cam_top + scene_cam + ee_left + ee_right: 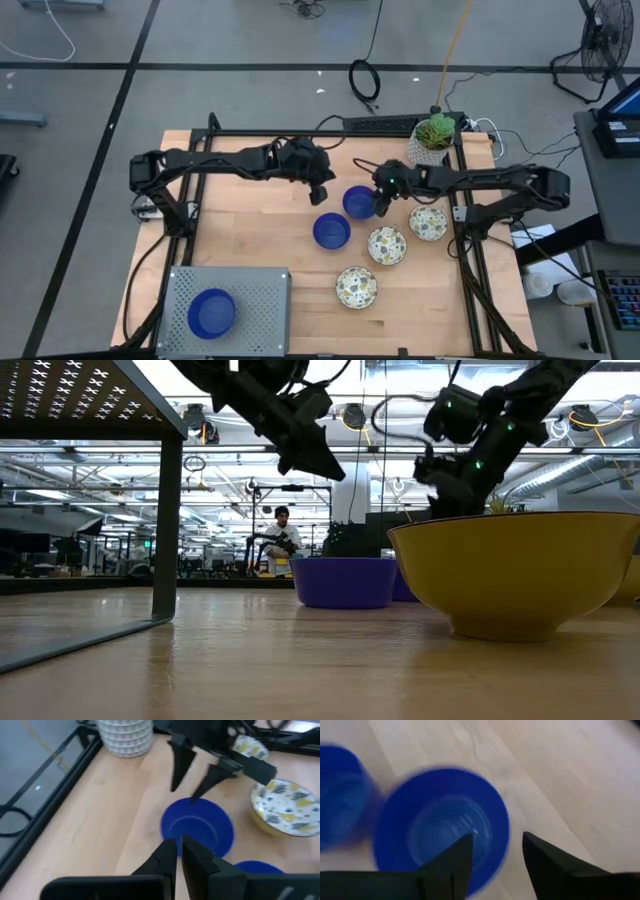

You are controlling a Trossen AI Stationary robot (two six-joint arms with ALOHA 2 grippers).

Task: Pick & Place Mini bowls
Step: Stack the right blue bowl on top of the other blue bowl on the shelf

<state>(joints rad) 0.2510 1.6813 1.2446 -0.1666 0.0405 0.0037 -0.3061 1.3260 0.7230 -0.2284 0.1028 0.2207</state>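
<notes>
Two deep blue mini bowls (359,201) (331,231) stand on the wooden table, and a third blue one (211,311) sits on a grey perforated platform (260,295) at the near left. Three speckled cream bowls (387,245) (427,222) (356,287) stand to the right. My right gripper (495,855) is open at the farther blue bowl (440,825), one finger over its inside, the other beyond its rim. My left gripper (177,852) is shut and empty, in the air just left of that bowl (197,827). My right gripper comes slanting down from the table's right, its fingers on either side of the blue bowl's right rim (504,832). Whether a finger touches the rim, I cannot tell. The bowl stands upright on the table.
A white pot with a green plant (432,140) stands at the far right. The table's black frame rail (466,250) runs along the right edge, close to the speckled bowls. Bare wood lies at the left and near middle. A person (281,540) shows far off in the room.
</notes>
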